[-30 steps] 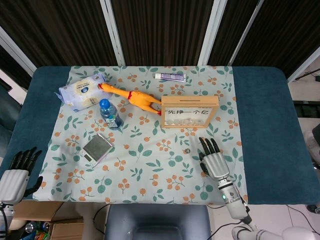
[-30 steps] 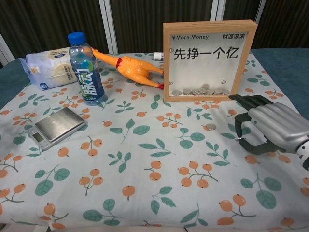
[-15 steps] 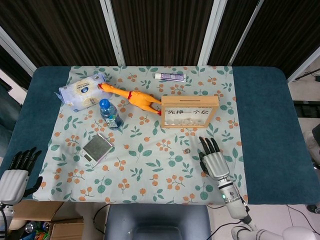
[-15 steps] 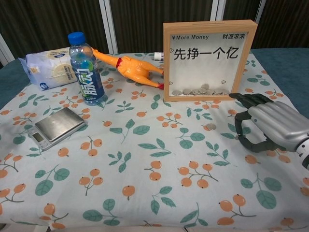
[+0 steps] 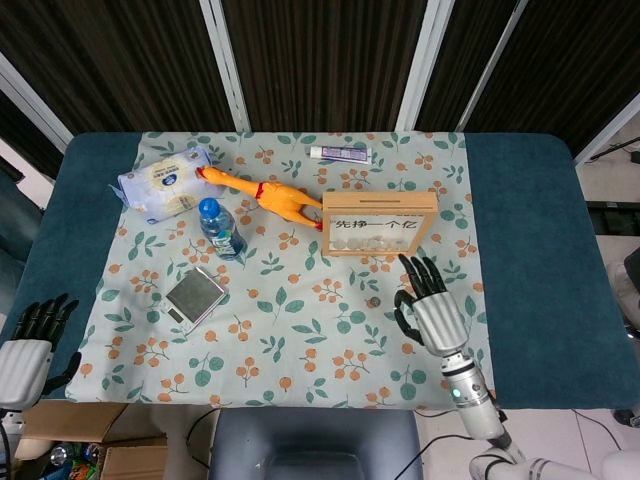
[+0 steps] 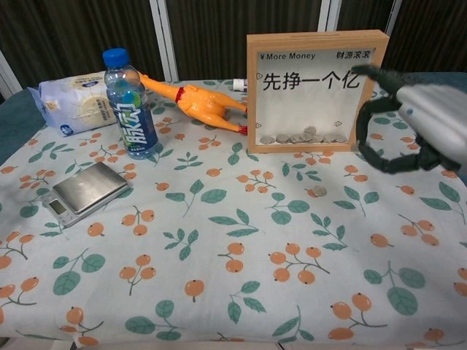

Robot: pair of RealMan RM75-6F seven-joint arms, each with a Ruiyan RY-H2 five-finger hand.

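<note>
My right hand [image 5: 430,308] hovers above the flowered cloth with its fingers apart and nothing in it. In the chest view the right hand [image 6: 417,118] is raised beside the right edge of the wooden coin frame [image 6: 314,87]. A single coin [image 5: 373,300] lies on the cloth just left of the hand, and shows as the coin [image 6: 319,191] in front of the frame. The frame [image 5: 379,223] stands upright with several coins in its bottom. My left hand [image 5: 27,350] hangs off the table's near left corner, fingers apart, holding nothing.
A water bottle [image 5: 220,228] stands left of centre, with a rubber chicken [image 5: 265,195] and a white packet [image 5: 165,183] behind it. A small silver scale [image 5: 195,296] lies near the front left. A tube [image 5: 340,153] lies at the cloth's far edge.
My right hand has lifted off the cloth and moved forward toward the coin frame. The left hand has stayed about where it was. Nothing on the table moved.
</note>
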